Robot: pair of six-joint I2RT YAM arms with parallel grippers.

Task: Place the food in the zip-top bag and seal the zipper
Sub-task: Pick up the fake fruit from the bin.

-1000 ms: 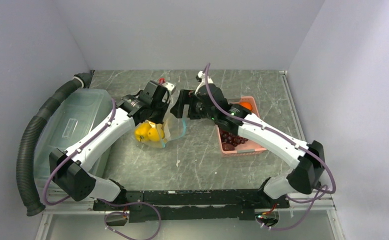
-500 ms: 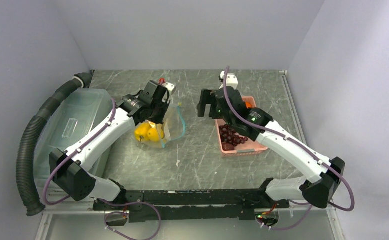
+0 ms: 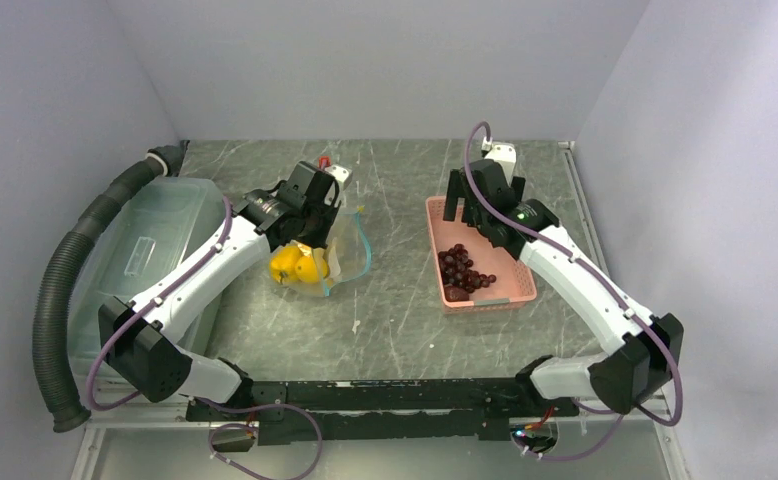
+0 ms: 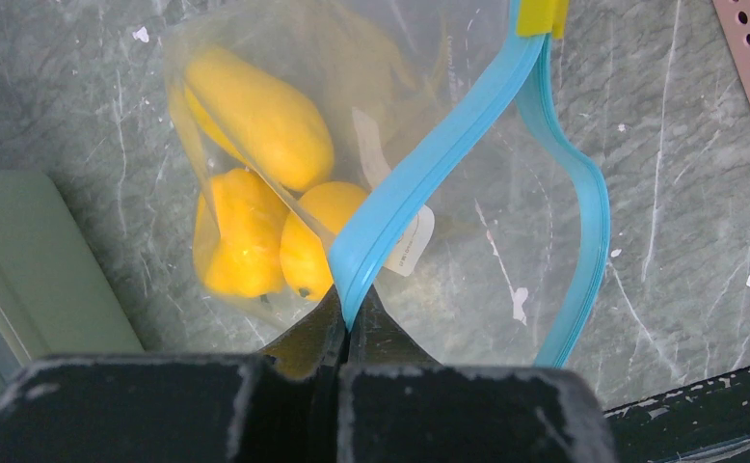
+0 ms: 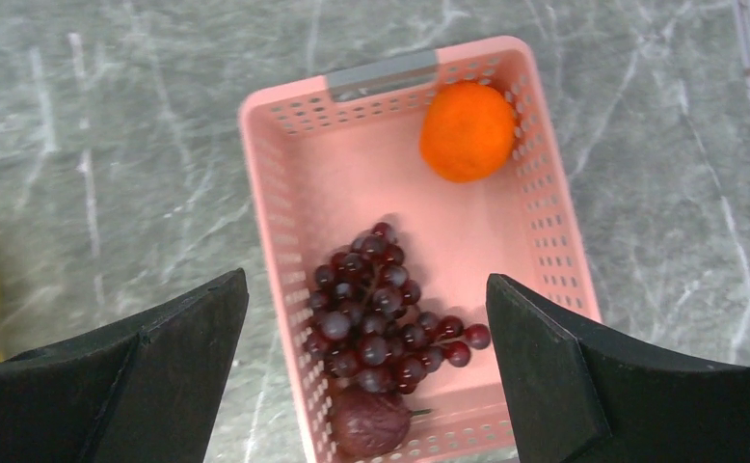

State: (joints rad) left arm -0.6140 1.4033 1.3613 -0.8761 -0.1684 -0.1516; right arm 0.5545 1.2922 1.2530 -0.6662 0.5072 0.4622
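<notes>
- The tabletop has the bag on the left and the basket on the right, well apart, so each piece must be carried across bare stone.
- The bag stands with its mouth gaping; three yellow pieces lie at its bottom.
- The basket holds the grapes, the ball and a dark lump at its near end, possibly another fruit; it is too unclear to say.
- The right tool is spread wide and empty, hovering over the basket.
- The left tool is clamped on one lip of the zipper, holding the mouth up. If it slackens, the mouth will likely sag.
- The ball looks like the next pick. Come straight down, close across the middle of the ball, then lift clear of the wall.
- The ball sits near the far corner. Pinched off centre, it would probably roll away.
- The zipper has its lips apart; sealing waits until the basket is emptied.
</notes>
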